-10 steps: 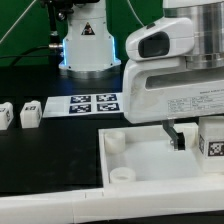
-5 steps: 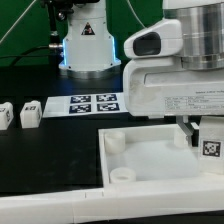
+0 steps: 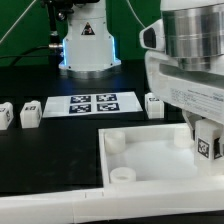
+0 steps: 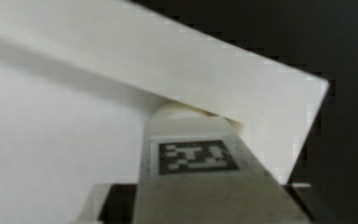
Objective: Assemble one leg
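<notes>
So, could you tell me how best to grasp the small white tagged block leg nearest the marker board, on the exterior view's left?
Probably from straight above, pinching the small white leg across its plain side faces: it stands free on the black table, with gaps on both sides.

White rounded arm [image 3: 185, 60], small grey labels.

Black table [image 3: 40, 150] carries the marker board [image 3: 95, 103], two legs [image 3: 29, 112] at the exterior view's left, another leg [image 3: 154, 104] beside the board, and the large white panel [image 3: 150, 160] in front.
</notes>
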Tool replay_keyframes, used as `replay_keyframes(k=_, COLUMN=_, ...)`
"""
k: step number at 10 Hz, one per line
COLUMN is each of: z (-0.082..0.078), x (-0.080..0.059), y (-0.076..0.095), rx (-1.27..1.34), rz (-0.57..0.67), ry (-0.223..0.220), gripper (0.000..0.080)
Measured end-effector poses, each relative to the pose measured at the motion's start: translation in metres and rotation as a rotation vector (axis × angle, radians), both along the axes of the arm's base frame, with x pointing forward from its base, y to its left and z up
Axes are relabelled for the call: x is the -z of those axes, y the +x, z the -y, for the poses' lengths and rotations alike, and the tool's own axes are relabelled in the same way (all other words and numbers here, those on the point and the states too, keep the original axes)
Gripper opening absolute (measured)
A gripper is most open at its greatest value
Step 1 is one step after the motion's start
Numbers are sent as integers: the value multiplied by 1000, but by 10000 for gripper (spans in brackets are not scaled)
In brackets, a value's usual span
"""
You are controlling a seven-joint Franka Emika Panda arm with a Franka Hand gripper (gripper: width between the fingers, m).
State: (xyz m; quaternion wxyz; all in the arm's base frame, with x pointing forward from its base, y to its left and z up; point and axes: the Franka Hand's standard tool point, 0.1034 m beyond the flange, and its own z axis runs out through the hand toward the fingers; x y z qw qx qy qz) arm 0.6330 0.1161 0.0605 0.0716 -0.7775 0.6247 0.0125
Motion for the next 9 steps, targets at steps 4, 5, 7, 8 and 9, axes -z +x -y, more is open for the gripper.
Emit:
replay_keyframes(k=4, z=-6, x=0, y=0, rx=496, rz=-53, ry=61, gripper=293)
replay_keyframes(k=5, z=-6, x=1, y=-1, rx=532, rz=-57, ry=62, gripper=293)
replay_keyframes(k=7, z=-7, x=1, y=-1, rx=539, rz=-59, ry=64, gripper=368)
replay_keyframes(k=8, z=-7, x=1, y=-1, rx=516, rz=-55, ry=62, gripper=368)
replay_keyframes(k=9, z=-8, x=1, y=-2, rx=426, rz=-44, ry=53, gripper=564)
